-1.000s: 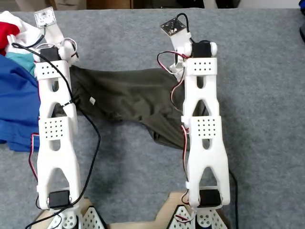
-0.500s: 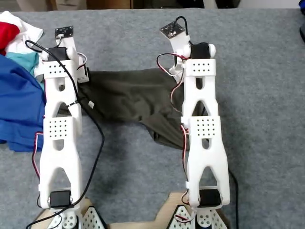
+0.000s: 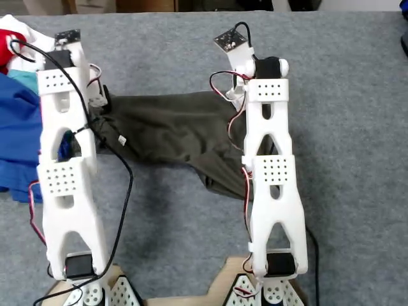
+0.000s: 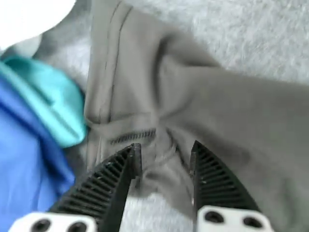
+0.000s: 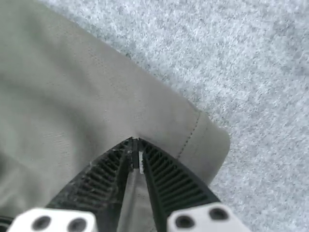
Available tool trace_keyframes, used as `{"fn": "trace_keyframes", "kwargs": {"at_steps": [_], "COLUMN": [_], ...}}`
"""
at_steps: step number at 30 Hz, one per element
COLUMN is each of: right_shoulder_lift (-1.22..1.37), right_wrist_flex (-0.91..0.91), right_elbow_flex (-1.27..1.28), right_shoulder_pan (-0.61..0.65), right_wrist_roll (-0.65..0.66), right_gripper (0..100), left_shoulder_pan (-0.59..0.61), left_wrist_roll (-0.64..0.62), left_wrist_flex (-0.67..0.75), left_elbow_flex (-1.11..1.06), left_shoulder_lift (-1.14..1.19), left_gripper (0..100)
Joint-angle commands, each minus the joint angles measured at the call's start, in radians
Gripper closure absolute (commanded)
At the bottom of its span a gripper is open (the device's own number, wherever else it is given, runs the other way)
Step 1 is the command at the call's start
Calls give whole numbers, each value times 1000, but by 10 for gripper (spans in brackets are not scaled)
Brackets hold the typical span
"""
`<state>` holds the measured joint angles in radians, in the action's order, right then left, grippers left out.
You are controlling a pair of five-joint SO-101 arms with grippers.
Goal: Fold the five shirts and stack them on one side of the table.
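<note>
An olive shirt (image 3: 172,131) lies spread on the grey table between the two arms. My left gripper (image 4: 163,151) is open, its toothed fingers (image 4: 116,179) straddling a bunched fold at the shirt's (image 4: 217,106) left edge, close to the teal shirt (image 4: 50,104). In the high view it sits at that edge (image 3: 101,105). My right gripper (image 5: 134,147) is shut on the shirt's (image 5: 72,96) cloth just inside a stitched sleeve hem, at the shirt's right end. A loose lower part of the shirt trails under the right arm.
A pile of other shirts lies at the table's left edge: blue (image 3: 19,140), teal (image 3: 22,80), red (image 3: 5,48) and white (image 3: 19,29). Grey felt (image 3: 344,127) stretches to the right of the right arm. A black cable (image 3: 124,191) hangs along the left arm.
The left arm swung right, then back left toward the pile. The olive shirt's left edge has bunched slightly inward. The right arm has stayed still.
</note>
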<state>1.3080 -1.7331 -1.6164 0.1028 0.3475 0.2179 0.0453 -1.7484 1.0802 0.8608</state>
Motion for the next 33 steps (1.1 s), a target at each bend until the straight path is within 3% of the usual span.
{"fn": "trace_keyframes", "kwargs": {"at_steps": [1, 7, 13, 25, 30, 33], "right_shoulder_lift": [-12, -12, -12, -10, -10, -10], "right_wrist_flex": [17, 17, 17, 15, 17, 17], "right_elbow_flex": [-13, -13, -13, -13, -13, -13], "right_shoulder_pan": [4, 4, 4, 4, 4, 5], "right_wrist_roll": [8, 8, 8, 8, 8, 8], "right_gripper": [992, 992, 992, 992, 992, 992], "left_shoulder_pan": [8, -14, -6, -9, -14, -14], "left_wrist_roll": [11, 25, -72, -210, -207, -209], "left_wrist_flex": [-12, 9, 123, 120, 126, 120], "left_elbow_flex": [-173, -368, -328, -187, -189, -187], "left_shoulder_lift": [-180, -186, -93, -47, -39, -10], "left_gripper": [819, 819, 816, 822, 990, 983]}}
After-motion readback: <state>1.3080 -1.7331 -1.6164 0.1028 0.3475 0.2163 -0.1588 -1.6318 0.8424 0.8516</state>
